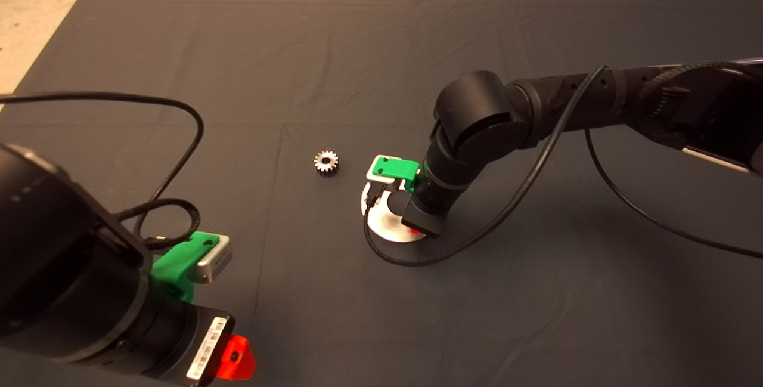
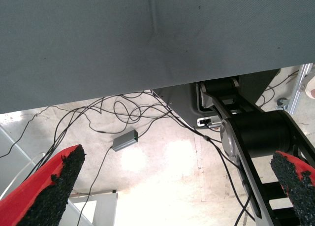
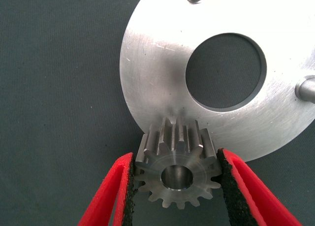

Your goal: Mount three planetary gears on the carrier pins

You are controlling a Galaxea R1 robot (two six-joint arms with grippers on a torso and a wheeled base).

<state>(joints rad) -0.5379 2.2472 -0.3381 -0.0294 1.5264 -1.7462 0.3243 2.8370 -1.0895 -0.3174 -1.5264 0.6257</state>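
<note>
We see a dark grey mat [image 1: 381, 47] covering a table, viewed from above. Near its middle lies a flat, silvery-white round metal disc [image 3: 162, 73] with a large central hole. Two short silver studs, the carrier pins [image 3: 306, 89], show near that hole in the right wrist view; a third is not visible there.

Our right gripper [image 3: 178, 177], green with two red fingers, hangs over the near edge of the disc. Its black pads are clamped on opposite sides of a small dark-silver toothed metal gear [image 3: 177, 169], bore facing the camera. The gear sits over the disc's rim; we cannot tell whether it touches the plate or rests on a pin.

A second small dark-silver gear [image 1: 326, 162] lies flat on the mat, just beside the disc, on its left in the overhead view. No third gear shows anywhere.

Our left gripper [image 2: 177, 186] waits at the lower left of the overhead view, fingers spread wide with nothing between them. Its camera sees the mat's edge, floor cables and part of the robot's base.

We judge these gears to be solid steel: rigid, weighty for their size, and slick. Gripping across the teeth seems best, leaving the bore clear. A tilted gear could jam on its pin.
</note>
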